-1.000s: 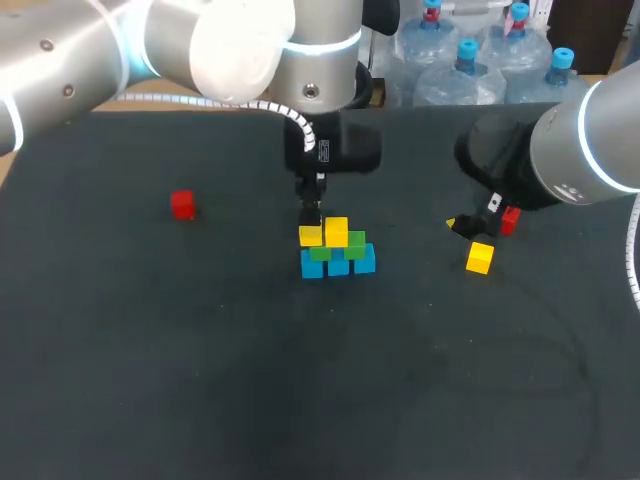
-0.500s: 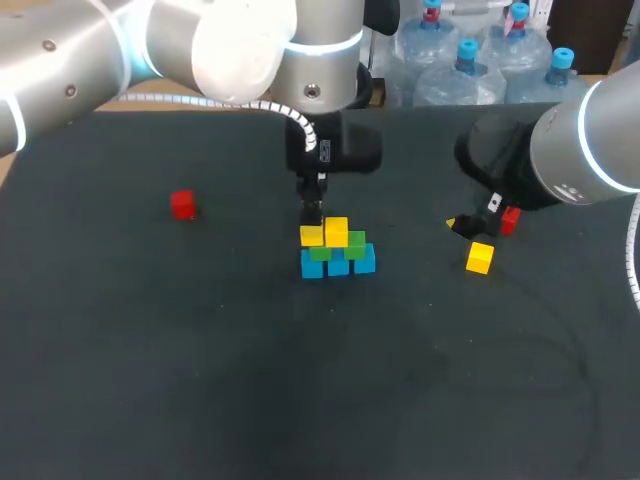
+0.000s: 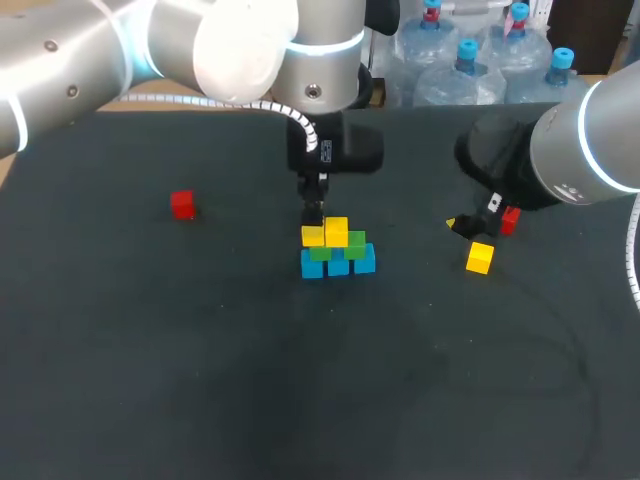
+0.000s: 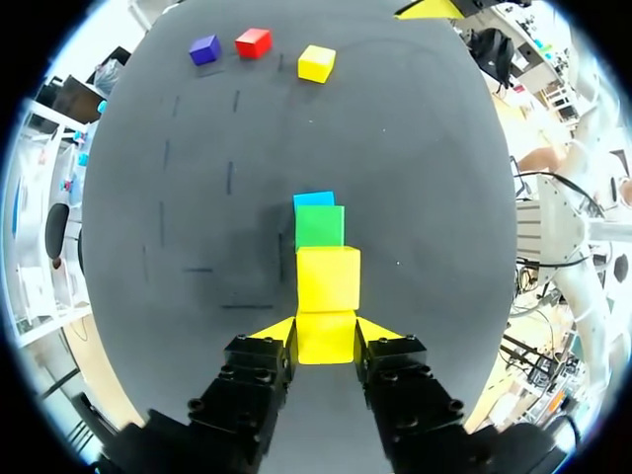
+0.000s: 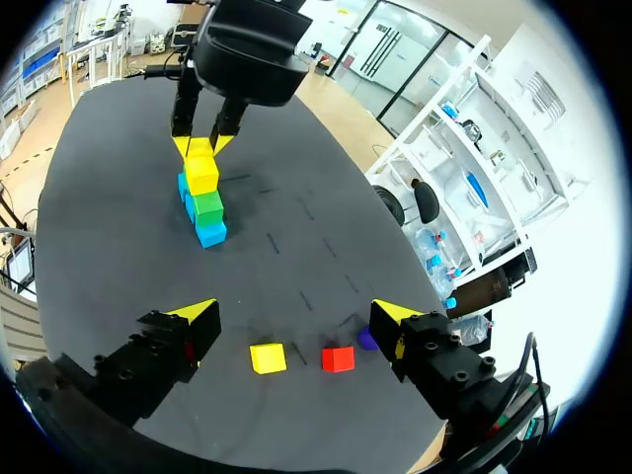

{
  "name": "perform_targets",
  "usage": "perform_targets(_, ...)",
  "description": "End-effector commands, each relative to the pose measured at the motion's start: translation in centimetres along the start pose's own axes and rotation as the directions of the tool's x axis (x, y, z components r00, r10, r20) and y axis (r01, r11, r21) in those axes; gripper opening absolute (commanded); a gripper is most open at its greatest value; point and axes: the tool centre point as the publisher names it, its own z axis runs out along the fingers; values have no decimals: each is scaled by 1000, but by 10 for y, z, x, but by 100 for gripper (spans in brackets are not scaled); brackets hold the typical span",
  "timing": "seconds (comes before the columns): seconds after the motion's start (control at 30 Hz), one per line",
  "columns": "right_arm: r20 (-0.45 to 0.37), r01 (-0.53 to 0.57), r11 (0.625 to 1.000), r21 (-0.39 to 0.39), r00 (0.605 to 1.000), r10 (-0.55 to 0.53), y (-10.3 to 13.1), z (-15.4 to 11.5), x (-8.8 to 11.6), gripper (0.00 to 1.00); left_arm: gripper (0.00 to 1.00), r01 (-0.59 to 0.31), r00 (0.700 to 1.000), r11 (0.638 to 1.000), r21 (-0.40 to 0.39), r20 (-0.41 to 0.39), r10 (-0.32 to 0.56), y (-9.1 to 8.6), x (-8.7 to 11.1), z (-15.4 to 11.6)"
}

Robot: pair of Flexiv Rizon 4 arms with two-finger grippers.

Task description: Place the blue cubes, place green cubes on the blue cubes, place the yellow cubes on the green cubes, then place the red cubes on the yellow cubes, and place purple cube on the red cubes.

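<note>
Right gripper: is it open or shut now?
Open: in its wrist view the right gripper has its fingers wide apart, touching nothing; the loose yellow cube lies on the table ahead of them.

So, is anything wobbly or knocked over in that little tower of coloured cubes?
Nothing looks knocked over or crooked. The small blue cubes, green cubes and yellow cubes sit in neat layers. One yellow cube at the row's end is gripped by the left gripper.

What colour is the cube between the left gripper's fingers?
The cube is yellow; left wrist view.
</note>
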Motion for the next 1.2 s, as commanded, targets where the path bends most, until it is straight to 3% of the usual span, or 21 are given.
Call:
perform_targets(0.03,7,-2,1000,10,1000,2,2,1,2,100,0,-3,1000,1000,8,-3,3,4,-1,0)
perform_targets(0.2,7,-2,1000,10,1000,2,2,1,2,100,0,-4,1000,1000,11,-2,4,3,-1,0)
perform_targets(0.4,7,-2,1000,10,1000,2,2,1,2,100,25,-5,1000,1000,12,-1,5,3,-1,1)
perform_targets(0.43,7,-2,1000,10,1000,2,2,1,2,100,38,-6,1000,1000,13,-1,6,3,-1,1)
perform_targets(0.5,7,-2,1000,10,1000,2,2,1,2,100,55,-6,1000,1000,14,-1,6,3,-1,1)
perform_targets(0.57,7,-2,1000,10,1000,2,2,1,2,100,91,-6,1000,1000,15,-1,6,3,-1,1)
perform_targets(0.6,7,-2,1000,10,1000,2,2,1,2,100,100,-6,1000,1000,16,-1,6,3,-1,1)
perform_targets(0.9,7,-2,1000,10,1000,2,2,1,2,100,100,7,1000,1000,16,8,-7,2,3,-3)
perform_targets(1.2,7,-2,1000,10,1000,2,2,1,2,100,100,72,994,997,-27,81,-70,-4,32,-35)
